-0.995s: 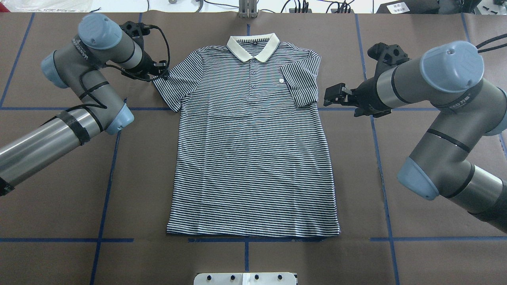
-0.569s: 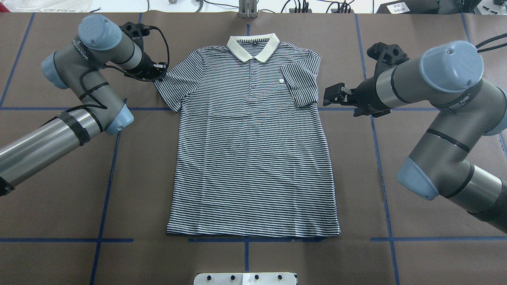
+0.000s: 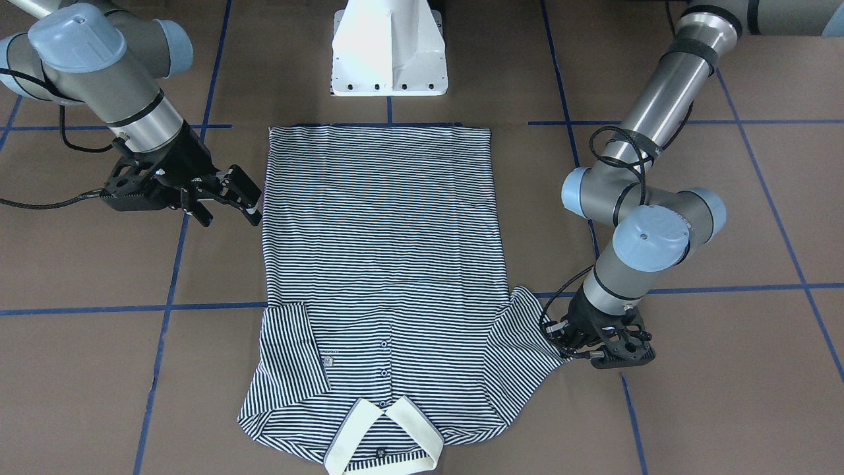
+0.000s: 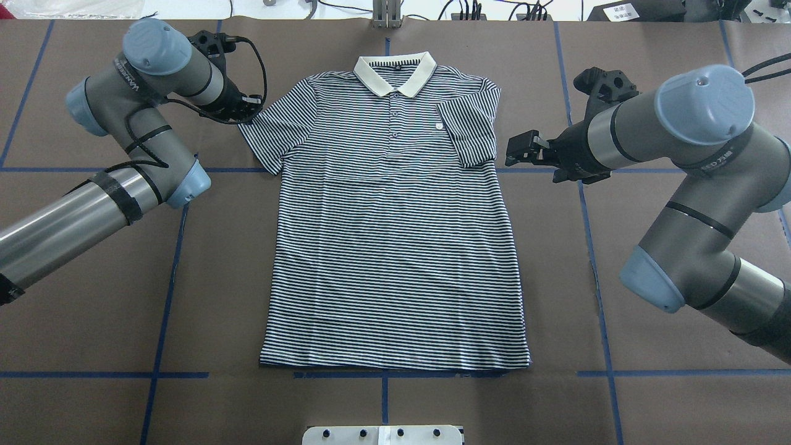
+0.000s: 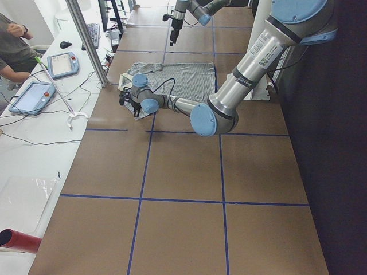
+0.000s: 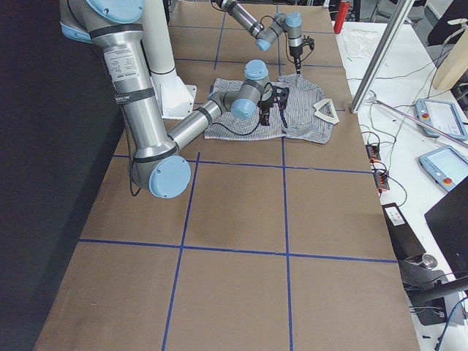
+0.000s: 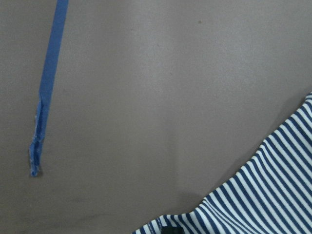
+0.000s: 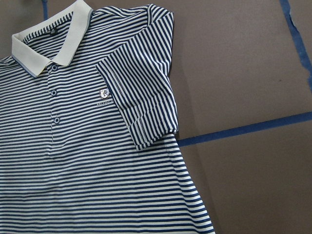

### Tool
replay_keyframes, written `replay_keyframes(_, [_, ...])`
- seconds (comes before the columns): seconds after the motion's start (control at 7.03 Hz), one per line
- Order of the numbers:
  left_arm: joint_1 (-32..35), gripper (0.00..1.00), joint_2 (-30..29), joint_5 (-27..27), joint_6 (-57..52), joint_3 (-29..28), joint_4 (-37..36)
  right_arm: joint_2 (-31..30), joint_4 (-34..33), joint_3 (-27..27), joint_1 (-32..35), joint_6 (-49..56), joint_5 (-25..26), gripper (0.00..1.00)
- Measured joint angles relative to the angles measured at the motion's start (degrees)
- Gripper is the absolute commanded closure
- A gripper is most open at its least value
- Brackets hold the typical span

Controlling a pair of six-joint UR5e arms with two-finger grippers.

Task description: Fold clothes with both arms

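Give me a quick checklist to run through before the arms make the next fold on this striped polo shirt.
1. Shirt lying flat, front up, collar away from the robot: ok.
2. Right-side sleeve folded in over the chest: ok.
3. Left-side sleeve folded in: not ok, it is spread outward.
4. Left pincer gripping the left-side sleeve: cannot tell; it sits right at the sleeve's edge, but the fingers are hidden.
5. Right pincer open and off the cloth: ok, it is beside the shirt with a gap.
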State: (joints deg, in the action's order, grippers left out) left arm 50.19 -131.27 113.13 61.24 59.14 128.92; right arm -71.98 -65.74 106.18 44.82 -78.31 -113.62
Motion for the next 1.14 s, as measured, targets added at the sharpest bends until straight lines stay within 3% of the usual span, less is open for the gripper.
replay_keyframes(0.14, [0.1,0.62,0.4,0.1,-0.1,0.8,-0.2,0.0,0.0,0.0,0.0,0.0,0.0,0.0])
replay_keyframes(1.0, [-0.1,0.6,0.7,-2.4,-0.2,-0.6,-0.3,-0.2,0.0,-0.1,0.0,-0.1,0.1,0.0])
replay_keyframes(1.14, [-0.1,0.51,0.6,-2.6,-0.2,-0.6,-0.3,-0.2,0.0,-0.1,0.0,-0.1,0.1,0.0])
